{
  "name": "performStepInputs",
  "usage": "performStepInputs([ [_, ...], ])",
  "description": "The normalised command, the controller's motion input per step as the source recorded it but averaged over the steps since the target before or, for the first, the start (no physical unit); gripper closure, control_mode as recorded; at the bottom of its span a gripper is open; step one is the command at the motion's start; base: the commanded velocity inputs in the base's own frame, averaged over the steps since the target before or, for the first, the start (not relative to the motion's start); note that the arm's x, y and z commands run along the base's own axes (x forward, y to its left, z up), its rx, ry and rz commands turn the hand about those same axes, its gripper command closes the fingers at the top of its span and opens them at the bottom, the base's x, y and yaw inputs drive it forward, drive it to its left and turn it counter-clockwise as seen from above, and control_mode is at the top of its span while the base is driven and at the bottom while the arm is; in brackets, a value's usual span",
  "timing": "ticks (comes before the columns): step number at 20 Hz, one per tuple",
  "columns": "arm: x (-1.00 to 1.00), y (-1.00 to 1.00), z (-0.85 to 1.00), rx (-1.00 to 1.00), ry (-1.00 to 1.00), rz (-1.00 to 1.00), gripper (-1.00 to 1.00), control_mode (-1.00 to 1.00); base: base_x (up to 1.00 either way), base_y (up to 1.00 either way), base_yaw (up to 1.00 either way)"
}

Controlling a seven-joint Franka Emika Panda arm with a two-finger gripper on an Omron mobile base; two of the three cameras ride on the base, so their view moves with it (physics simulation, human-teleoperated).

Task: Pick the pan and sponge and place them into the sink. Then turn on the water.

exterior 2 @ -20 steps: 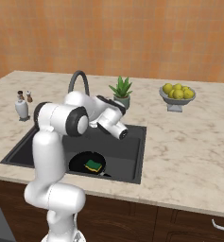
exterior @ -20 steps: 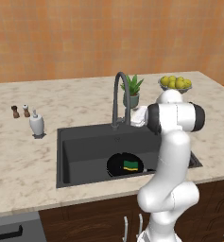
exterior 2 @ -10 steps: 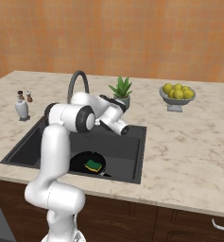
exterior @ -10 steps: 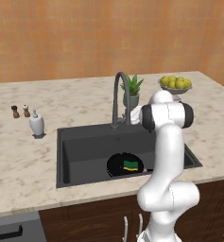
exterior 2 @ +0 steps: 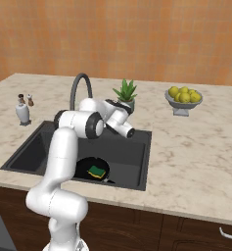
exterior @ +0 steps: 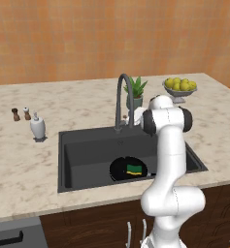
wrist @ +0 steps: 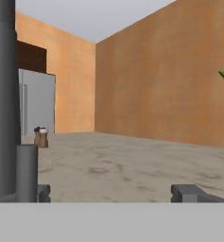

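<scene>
Marble table is framing the sink (exterior: 82, 145), pan (exterior: 120, 169) and sponge (exterior: 134, 169) already inside, while the released claw (wrist: 111, 191) is nearing the faucet (exterior: 120, 99) for water.

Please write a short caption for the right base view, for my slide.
Pan and sponge lie in the sink; the arm reaches toward the faucet.

The round black frying pan (exterior: 128, 169) is partly covered by the white arm in the left base view. The tall arched dark grey faucet (wrist: 4, 101) is cut off by the hand view's left edge.
</scene>
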Motion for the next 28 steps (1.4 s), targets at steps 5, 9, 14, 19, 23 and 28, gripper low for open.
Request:
performStepInputs([
  [5,0.30,0.00,0.00,0.00,0.00,-0.01,1.00,-1.00,0.00,0.00,0.00],
  [9,0.09,-0.14,-0.01,0.00,0.00,-0.11,1.00,-1.00,0.00,0.00,0.00],
  [14,0.00,-0.44,-0.06,0.04,0.00,-0.20,1.00,-1.00,0.00,0.00,0.00],
  [19,0.03,-0.80,-0.14,0.04,0.01,-0.20,1.00,-1.00,0.00,0.00,0.00],
  [23,0.09,-1.00,-0.13,0.15,0.08,-0.02,1.00,-1.00,0.00,0.00,0.00],
  [28,0.08,-1.00,-0.14,0.24,0.08,0.04,1.00,-1.00,0.00,0.00,0.00],
])
